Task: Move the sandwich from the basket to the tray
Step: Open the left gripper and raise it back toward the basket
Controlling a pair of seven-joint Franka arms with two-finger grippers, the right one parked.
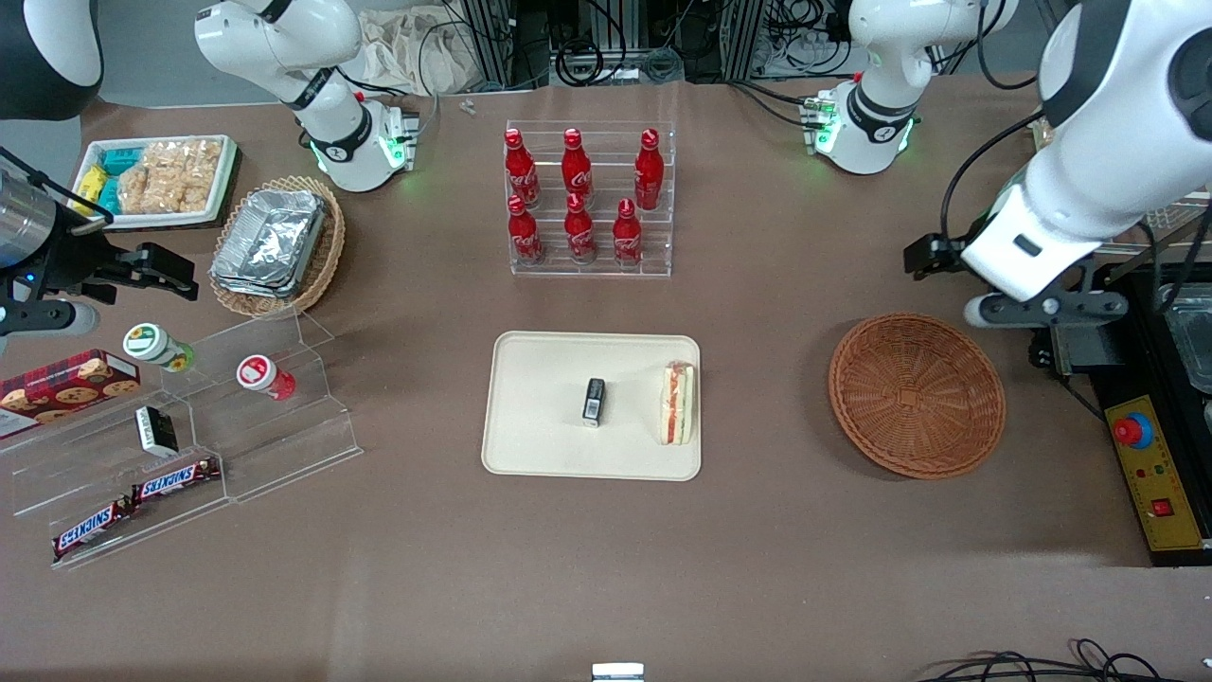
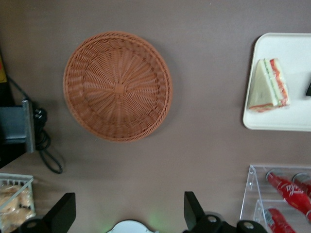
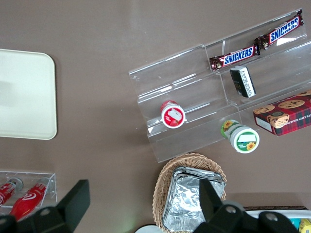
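The sandwich [image 1: 677,403] was seen lying on the tray [image 1: 530,445], beside a small black item [image 1: 594,402]; the basket [image 1: 917,395] was left empty. The gripper [image 2: 127,211] was held spread and unloaded, above the table near the basket. The wedge was judged light, soft and easily crushed, best pinched gently across its bread faces.

The basket [image 1: 917,395] is reddish-brown woven wicker, rough and matt, and the cream tray [image 1: 530,445] looks like smooth matt plastic. The sandwich [image 1: 677,403] shows soft pale bread. The gripper [image 2: 127,213], raised near the basket, has spread fingers of matt black plastic.
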